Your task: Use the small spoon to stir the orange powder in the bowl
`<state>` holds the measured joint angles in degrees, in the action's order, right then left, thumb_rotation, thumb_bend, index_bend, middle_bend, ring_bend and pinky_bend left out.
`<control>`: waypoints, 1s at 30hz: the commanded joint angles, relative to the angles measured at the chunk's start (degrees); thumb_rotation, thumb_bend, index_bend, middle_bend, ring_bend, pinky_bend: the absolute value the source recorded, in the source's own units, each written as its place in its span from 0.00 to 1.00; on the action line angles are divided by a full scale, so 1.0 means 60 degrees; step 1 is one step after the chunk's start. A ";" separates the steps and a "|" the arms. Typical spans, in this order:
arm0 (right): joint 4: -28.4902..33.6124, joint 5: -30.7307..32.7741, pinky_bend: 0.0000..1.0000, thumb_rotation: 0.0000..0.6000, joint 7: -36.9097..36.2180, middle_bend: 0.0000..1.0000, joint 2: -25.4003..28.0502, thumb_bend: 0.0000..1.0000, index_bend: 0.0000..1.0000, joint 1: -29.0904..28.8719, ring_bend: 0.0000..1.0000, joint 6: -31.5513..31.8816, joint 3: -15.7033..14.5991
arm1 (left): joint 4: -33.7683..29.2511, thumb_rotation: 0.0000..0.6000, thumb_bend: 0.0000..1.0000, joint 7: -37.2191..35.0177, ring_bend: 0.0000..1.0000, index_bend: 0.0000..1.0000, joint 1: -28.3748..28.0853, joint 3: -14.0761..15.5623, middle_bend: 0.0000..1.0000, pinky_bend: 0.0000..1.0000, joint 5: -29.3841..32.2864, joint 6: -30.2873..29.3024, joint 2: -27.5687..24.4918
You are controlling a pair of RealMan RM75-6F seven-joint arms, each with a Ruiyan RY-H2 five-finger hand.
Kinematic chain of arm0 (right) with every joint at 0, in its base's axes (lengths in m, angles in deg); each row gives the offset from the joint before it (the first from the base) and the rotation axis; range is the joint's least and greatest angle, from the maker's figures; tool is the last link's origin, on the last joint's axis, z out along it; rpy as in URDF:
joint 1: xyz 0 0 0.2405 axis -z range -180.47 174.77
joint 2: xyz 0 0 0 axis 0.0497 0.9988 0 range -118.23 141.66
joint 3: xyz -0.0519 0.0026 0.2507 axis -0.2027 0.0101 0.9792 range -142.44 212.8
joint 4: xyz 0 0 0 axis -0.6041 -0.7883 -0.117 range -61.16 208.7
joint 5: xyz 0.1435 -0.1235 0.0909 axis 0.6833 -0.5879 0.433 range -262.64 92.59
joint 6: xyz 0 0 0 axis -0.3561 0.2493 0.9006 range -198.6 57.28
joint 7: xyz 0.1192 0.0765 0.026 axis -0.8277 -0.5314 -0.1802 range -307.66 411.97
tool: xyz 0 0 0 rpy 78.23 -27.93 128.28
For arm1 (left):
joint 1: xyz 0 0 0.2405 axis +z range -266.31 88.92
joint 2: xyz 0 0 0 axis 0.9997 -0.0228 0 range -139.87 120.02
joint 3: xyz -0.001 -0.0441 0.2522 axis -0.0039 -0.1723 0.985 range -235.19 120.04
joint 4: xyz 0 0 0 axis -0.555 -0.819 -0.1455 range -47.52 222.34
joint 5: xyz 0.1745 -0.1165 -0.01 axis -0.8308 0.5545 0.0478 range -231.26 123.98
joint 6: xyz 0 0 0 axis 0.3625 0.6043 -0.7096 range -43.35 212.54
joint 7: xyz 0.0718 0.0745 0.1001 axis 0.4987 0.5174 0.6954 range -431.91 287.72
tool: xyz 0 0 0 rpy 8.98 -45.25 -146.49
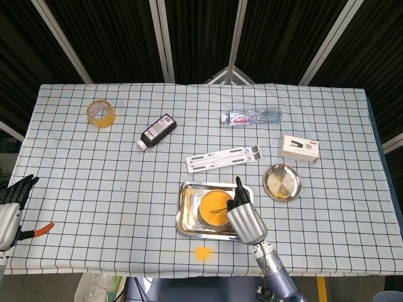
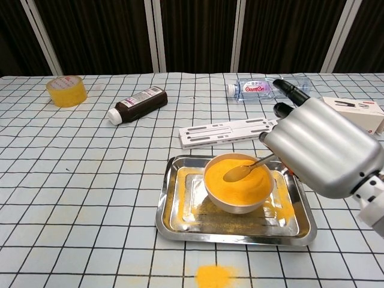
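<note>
- A checked tablecloth (image 1: 94, 170) covers the tabletop before dark panels.
- Near the front edge, a bowl (image 2: 238, 183) of orange powder (image 2: 240, 179) sits in a steel tray (image 2: 180, 223).
- The right hand (image 2: 321, 153), fingers closed, holds the small spoon (image 2: 243, 170) in the powder.
- The left hand (image 1: 11, 200), at the front-left corner, grips nothing, fingers spread.

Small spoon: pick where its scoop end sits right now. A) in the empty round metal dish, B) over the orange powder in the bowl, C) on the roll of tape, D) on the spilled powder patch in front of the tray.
B: the small spoon, held by the right hand, has its scoop over the orange powder in the bowl.
</note>
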<state>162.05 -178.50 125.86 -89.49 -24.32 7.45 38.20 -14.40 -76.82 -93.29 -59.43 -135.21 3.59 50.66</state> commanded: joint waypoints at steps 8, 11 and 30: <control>0.0122 0.0377 0.00 1.00 0.0185 0.62 0.0107 0.64 0.71 0.0177 0.28 -0.0162 -0.0018 | -0.0045 1.00 0.00 -0.0047 0.00 0.00 -0.0009 -0.0003 0.00 0.00 0.0058 0.0060 -0.0022; 0.0023 0.0492 0.00 1.00 0.0188 0.62 0.0062 0.64 0.71 0.0232 0.28 -0.0228 -0.0079 | -0.0064 1.00 0.00 -0.0073 0.00 0.00 -0.0011 -0.0011 0.00 0.00 0.0093 0.0080 -0.0038; -0.0801 0.0934 0.00 1.00 0.0285 0.62 -0.0372 0.64 0.71 -0.0001 0.28 -0.0218 0.0645 | -0.0109 1.00 0.00 -0.0191 0.00 0.00 -0.0025 -0.0037 0.00 0.00 0.0145 0.0129 -0.0082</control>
<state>157.41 -173.18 127.61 -91.65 -24.23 5.98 41.78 -15.05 -77.96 -93.44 -59.65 -134.34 4.36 50.17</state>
